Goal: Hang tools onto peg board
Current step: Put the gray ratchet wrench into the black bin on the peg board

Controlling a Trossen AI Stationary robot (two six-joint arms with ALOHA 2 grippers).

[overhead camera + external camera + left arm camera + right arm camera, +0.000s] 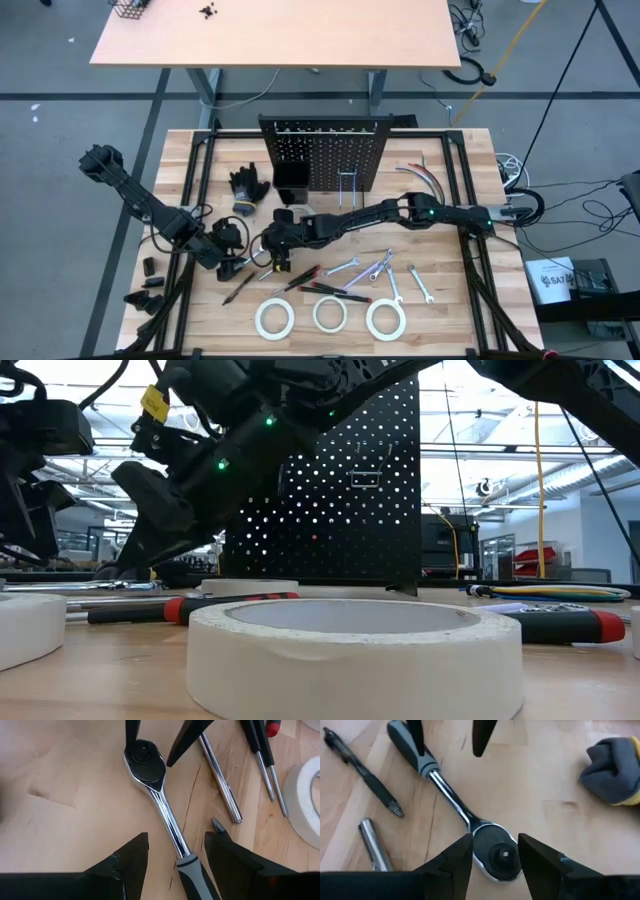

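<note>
Right gripper (495, 851), jaws parted, straddles the ratchet (470, 822) head without clamping it. Left gripper (177, 851), jaws wide, straddles the ratchet's grey handle. Ratchet lies flat on the tabletop (450, 300), beside screwdrivers (330, 289) and tape rolls (330, 314), in front of the peg board (325, 150).

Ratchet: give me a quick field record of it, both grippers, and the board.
ratchet: flat on the tabletop, chrome shaft, grey-black handle
left gripper: jaws open, one either side of the handle end, not closed on it
right gripper: jaws open, astride the ratchet head
peg board: upright at the table's back, hooks and small black bin on it
tape rolls: three in a row on the table's front edge
</note>
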